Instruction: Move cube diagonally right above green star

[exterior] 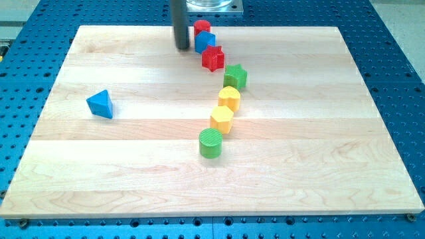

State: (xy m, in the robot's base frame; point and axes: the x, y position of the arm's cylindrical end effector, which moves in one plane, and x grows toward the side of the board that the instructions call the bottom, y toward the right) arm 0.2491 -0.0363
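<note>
Step in hand, as I judge: get my tip (182, 47) behind blue cube (204, 42) on its left side, push right, keep clear of red star-shaped block (212, 58), then settle cube up-right of green star-shaped block (235, 76).

No pincer on this rod, so no grasp state to tell.

Cube sits near top edge of wooden table (133, 166), touching red cylinder block (202, 28), just right of tip, up-left of green star.
</note>
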